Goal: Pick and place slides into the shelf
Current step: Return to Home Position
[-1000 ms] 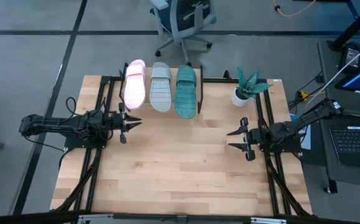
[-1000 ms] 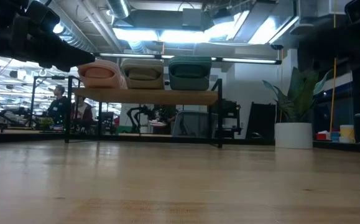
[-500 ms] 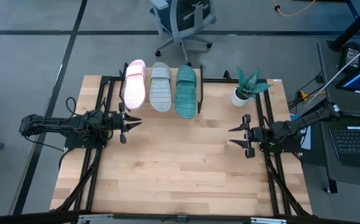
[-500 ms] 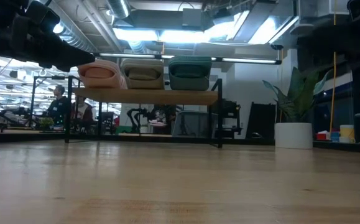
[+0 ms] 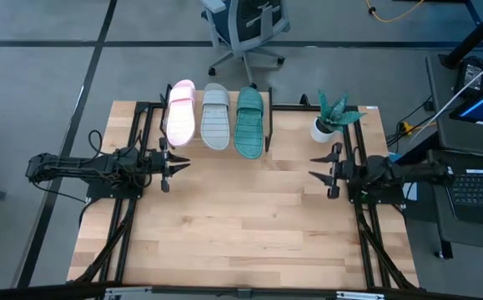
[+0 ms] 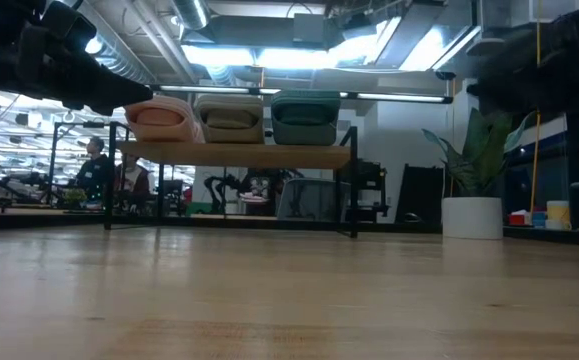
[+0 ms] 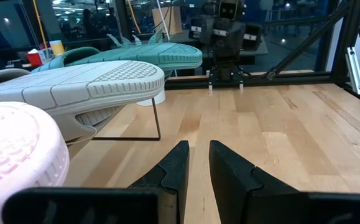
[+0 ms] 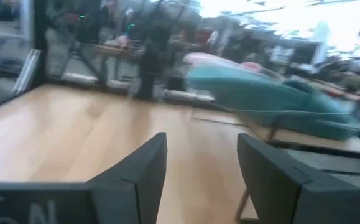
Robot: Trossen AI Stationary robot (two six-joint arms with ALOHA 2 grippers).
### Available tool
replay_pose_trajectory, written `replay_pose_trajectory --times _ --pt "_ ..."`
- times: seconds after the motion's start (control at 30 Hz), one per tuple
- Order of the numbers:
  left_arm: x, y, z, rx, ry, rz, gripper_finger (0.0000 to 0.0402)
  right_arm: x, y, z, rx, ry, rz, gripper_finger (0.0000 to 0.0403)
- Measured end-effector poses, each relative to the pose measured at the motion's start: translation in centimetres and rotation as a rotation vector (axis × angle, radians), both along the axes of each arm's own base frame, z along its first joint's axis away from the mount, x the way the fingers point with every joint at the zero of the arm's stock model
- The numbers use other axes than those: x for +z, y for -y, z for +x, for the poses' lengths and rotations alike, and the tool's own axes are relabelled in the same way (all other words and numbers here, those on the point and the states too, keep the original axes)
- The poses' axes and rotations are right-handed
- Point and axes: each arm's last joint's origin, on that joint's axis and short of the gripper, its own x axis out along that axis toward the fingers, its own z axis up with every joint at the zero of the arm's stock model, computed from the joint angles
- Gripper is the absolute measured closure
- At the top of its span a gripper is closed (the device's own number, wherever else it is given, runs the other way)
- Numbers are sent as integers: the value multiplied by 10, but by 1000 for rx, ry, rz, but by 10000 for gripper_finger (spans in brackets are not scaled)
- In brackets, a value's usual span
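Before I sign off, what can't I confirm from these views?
Shelf plank: in the high view, covered by pink slide, grey slide and teal slide.
Left wrist view: pink slide cut off by picture edge; teal slide partly behind grey slide.

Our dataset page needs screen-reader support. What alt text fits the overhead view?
A pink slide, a grey slide and a teal slide lie side by side on the shelf at the wooden table's far edge. Both dark arms rest at the table's sides, left gripper and right gripper empty, pointing inward.
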Motion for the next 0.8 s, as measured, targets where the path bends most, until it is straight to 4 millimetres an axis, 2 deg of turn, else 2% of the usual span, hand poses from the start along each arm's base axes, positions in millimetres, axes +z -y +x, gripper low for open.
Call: replay_pose_trajectory --times 0.2,0.5,0.8 --pt "0 0 0 0 2 0 344 -5 -1 1 139 -44 3 207" --pt "0 0 0 0 0 0 344 -5 0 2 142 -32 199 207" --pt "0 0 0 0 -1 0 344 -5 0 2 142 -32 198 207"
